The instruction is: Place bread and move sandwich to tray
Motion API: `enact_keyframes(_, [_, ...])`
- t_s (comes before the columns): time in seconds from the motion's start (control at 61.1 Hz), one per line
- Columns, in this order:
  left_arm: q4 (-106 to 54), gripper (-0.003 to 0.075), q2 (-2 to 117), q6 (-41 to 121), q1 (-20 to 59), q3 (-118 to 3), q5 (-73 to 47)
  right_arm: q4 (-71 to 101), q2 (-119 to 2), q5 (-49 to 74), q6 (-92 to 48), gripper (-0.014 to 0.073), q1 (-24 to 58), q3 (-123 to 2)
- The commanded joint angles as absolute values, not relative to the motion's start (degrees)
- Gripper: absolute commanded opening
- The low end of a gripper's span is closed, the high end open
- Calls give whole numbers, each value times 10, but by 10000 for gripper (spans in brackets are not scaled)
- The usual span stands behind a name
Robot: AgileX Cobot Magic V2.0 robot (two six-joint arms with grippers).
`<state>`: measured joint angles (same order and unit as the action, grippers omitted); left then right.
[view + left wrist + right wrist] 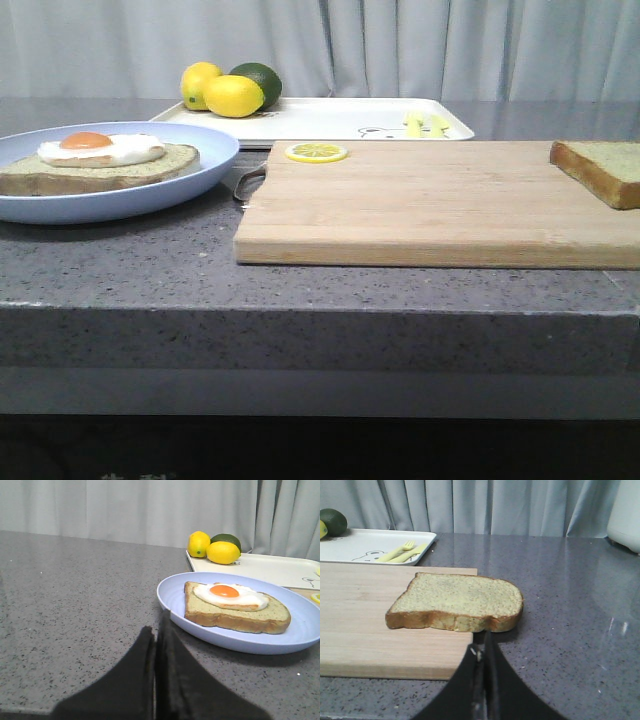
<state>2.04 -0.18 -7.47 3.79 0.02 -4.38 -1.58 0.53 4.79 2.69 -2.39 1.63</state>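
Left gripper [156,630]: jaws pressed together, no gap visible, holding nothing, low over the grey countertop [75,605]. Just ahead of those jaws and a little to one side, a pale blue plate [172,597], its rim near the fingertips but apart from them. On the plate, one brown-crusted slice [235,617] lying flat, topped by a fried egg [230,594] with an orange yolk; no upper slice on it, so an open sandwich only. Farther beyond the plate, two lemons [222,552] and a dark green lime [227,539] grouped on the near corner of the white tray [265,567].

Right gripper [484,652]: jaws likewise closed tight, empty. Directly ahead of the tips, very close, the plain bread [460,602], flat, resting on the corner of a light wooden cutting board [360,625] with one end jutting past the board's edge over the counter. Whether the fingertips touch the crust: cannot tell. Beyond the bread and across the board, the tray again, with small yellow utensils [405,552] and a cartoon print on it.

From the front: plate [200,175] far left, board [420,210] central and just beside the plate, bread [600,170] at the board's far right end, well apart from the egg-topped slice [100,165]. Lemon-slice disc [316,152] lying on the board's back edge. Tray [340,118] behind both.
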Motion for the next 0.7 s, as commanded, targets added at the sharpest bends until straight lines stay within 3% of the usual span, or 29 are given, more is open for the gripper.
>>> enact_keyframes(0.0, [19,-17,-13,-81,38,4,8,-17,18,0,27,-118,-26,14])
enact_keyframes(0.687, [19,-17,-13,-81,38,3,30,-18,18,-34,27,-118,-26,13])
